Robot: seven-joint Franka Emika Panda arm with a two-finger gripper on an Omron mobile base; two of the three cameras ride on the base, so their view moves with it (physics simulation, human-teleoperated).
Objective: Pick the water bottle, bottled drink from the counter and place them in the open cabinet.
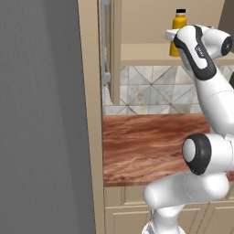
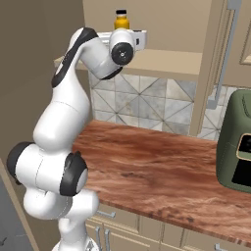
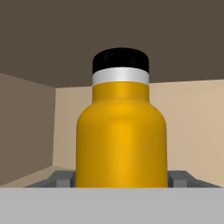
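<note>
Bottle, the yellow one with the black cap and a pale band under it, stands upright inside the cabinet, on its beige shelf. From my left base camera I see the bottle at about 1 o'clock of the picture, its middle partly hidden behind my hand. From the right base camera its neck and cap poke up at 12 o'clock, just above the wrist.

On my hand camera the bottle sits dead centre, with the cabinet's back wall behind it and a side wall at 9 o'clock. My gripper has one finger at 8 o'clock and the other at 4 o'clock, each right against a side of the bottle's body, so the fingers stand part-way apart and appear to clamp the bottle between them. I cannot tell whether its base touches the shelf, since the fingers and the bottom of the view hide it.

Below, the counter runs reddish-brown across the middle of both base views. The cabinet door with its long silver handle hangs open at 2 o'clock in the right base view. A dark green appliance stands on the counter at 3 o'clock there, well apart from my arm.
</note>
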